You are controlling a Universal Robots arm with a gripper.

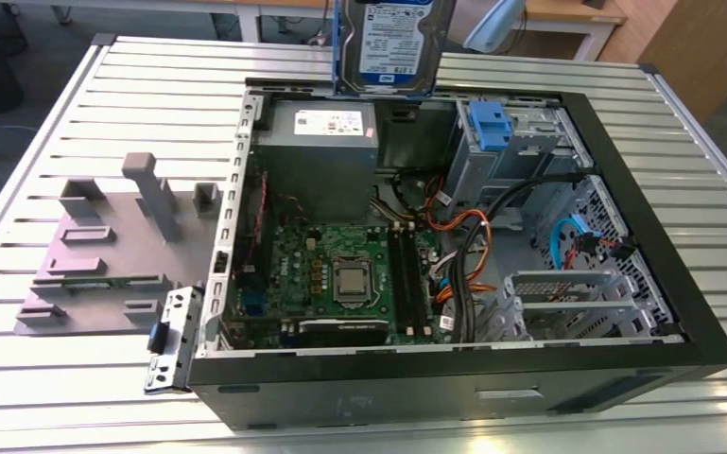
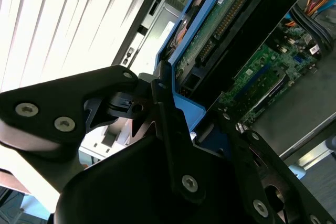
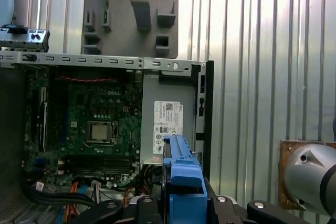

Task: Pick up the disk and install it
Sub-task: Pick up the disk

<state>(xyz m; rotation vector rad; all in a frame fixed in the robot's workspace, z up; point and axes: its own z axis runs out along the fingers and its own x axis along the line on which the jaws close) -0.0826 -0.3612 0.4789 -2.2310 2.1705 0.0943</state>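
— While the disk (image 1: 389, 43) is hanging upright at the far wall of the computer case (image 1: 666, 312), label facing the exterior view, what is the gripper (image 3: 182, 205) doing?

— It is clamping the disk by its blue carrier frame (image 2: 186, 106), fingers closed against the plastic (contact is looking firm in both wrist views).

— How should this carry be handled?

— In my judgement, by holding the disk square and unhurried, clearing the case wall, the power supply (image 1: 319, 142) and the orange cables (image 1: 461, 222) on the way to the drive bay (image 1: 533, 142).

— What are the views adding to one another?

— Exterior view is giving the label face and the disk's place above the case. Second wrist view is giving the circuit-board side and its connector (image 2: 226, 22). First wrist view is placing the carrier's edge in line over the power supply.
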